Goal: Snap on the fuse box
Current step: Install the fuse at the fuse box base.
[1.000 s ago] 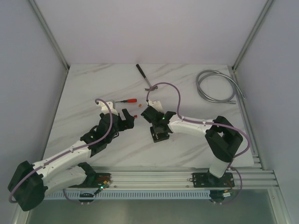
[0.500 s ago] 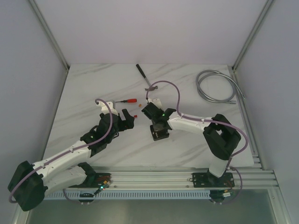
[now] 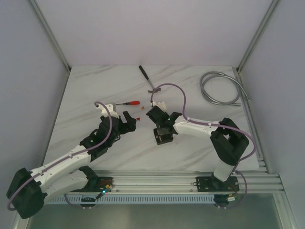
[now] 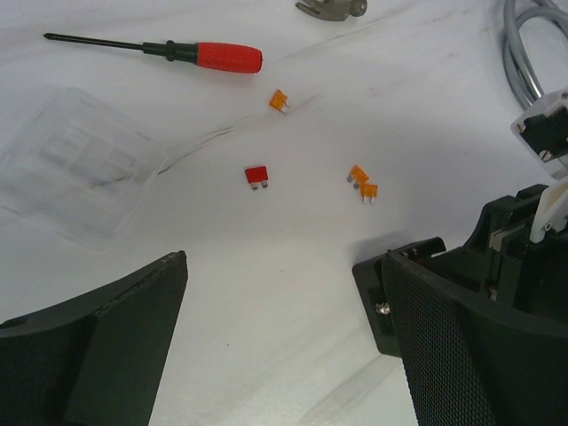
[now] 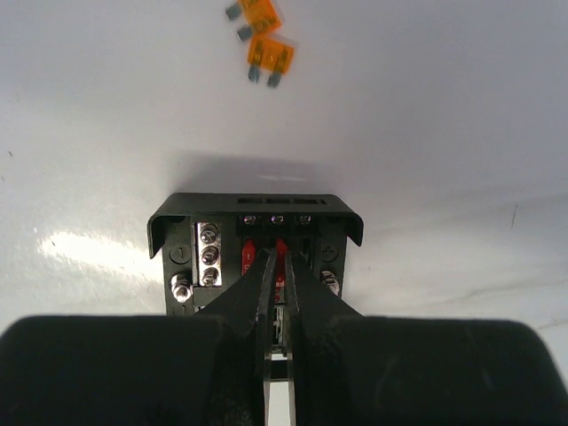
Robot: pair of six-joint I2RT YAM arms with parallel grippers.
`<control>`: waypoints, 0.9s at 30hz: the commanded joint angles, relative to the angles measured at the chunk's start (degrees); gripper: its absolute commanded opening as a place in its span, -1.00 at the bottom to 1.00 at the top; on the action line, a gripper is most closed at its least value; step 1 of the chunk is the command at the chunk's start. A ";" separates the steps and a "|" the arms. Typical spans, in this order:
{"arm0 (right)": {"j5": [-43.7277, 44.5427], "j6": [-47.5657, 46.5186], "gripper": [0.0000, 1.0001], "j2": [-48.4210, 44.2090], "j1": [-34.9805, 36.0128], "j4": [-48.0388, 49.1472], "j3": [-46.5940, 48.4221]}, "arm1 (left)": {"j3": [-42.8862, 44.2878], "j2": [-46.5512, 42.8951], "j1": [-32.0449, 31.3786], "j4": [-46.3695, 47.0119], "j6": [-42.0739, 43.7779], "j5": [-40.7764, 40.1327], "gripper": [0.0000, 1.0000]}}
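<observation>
The fuse box [image 3: 163, 137] is a small black square box lying open on the white table in front of the right arm. In the right wrist view the fuse box [image 5: 257, 213] shows silver screws and red fuses in its slots. My right gripper [image 5: 277, 257] points down into it, its jaws almost together on a red fuse [image 5: 280, 245] in the middle slot. My right gripper [image 3: 161, 128] sits directly over the box. My left gripper [image 3: 127, 120] is open and empty, left of the box; in the left wrist view the left gripper [image 4: 284, 266] hangs over bare table.
A clear plastic lid [image 4: 80, 160] lies flat at the left. A loose red fuse [image 4: 256, 175] and orange fuses [image 4: 362, 182] lie beyond the left gripper. A red-handled screwdriver [image 3: 131, 102], a black-handled tool [image 3: 147, 76] and a coiled grey cable [image 3: 219, 88] lie farther back.
The right gripper has shifted slightly over the fuse box and stays down in it. The left gripper has risen a little, still open.
</observation>
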 commanded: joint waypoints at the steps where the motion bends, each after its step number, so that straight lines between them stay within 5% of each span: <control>1: -3.39 1.16 -0.97 -0.81 0.25 -10.57 -0.14 | -0.58 -1.56 0.27 -1.22 -0.61 -0.74 1.00; 13: -2.29 0.64 -0.31 -5.70 0.28 -10.35 4.61 | -0.79 -2.25 0.28 -1.78 -0.64 -1.35 1.00; 27: -5.66 0.01 -0.44 -3.33 0.74 -7.07 4.72 | -1.00 -2.19 0.28 -1.94 -0.52 -2.16 1.00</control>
